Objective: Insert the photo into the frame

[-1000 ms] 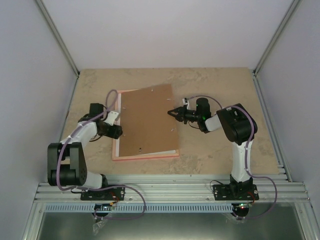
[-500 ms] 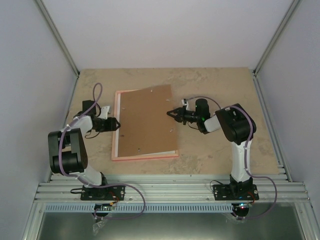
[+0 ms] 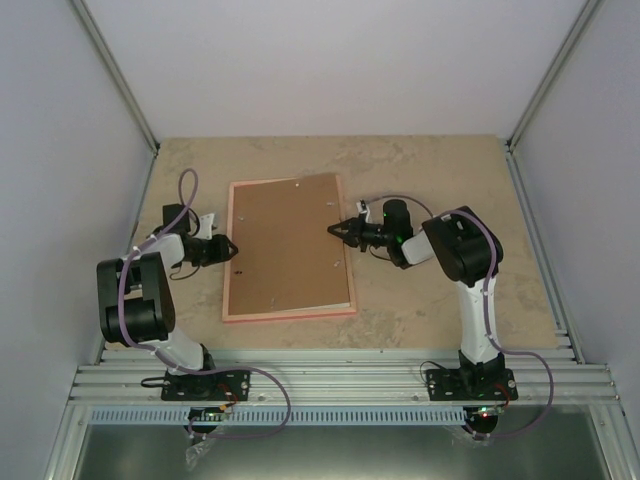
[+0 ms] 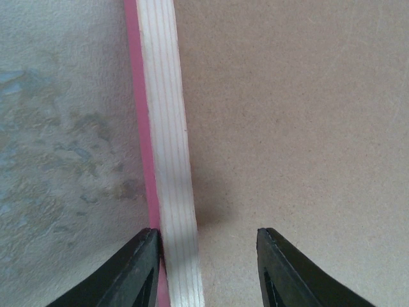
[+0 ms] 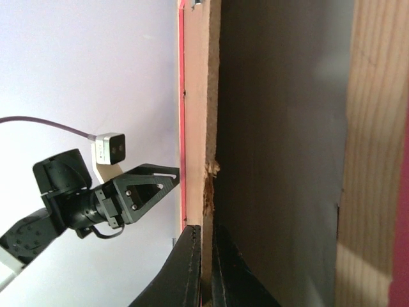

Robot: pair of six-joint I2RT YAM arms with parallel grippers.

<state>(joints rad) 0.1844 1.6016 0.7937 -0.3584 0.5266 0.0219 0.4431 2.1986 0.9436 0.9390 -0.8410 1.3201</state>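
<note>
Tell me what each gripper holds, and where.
Right gripper pinches the brown backing board by its right edge. Left gripper holds nothing; open jaws astride the frame at its left rail.

frame (image 3: 290, 313): flat on the worktop (image 3: 420, 170), between the two arms.
backing board (image 3: 290, 240): on the frame, right edge still held up above it.
left gripper (image 4: 208, 268): straddling the frame's left rail.
right gripper (image 3: 335, 229): pinching the backing board's right edge.

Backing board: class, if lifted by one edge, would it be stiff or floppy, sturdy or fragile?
Probably stiff: the backing board looks straight where the right gripper pinches only its edge. Likely light, being so thin. The chipped edge suggests it may crumble under hard pinching.
</note>
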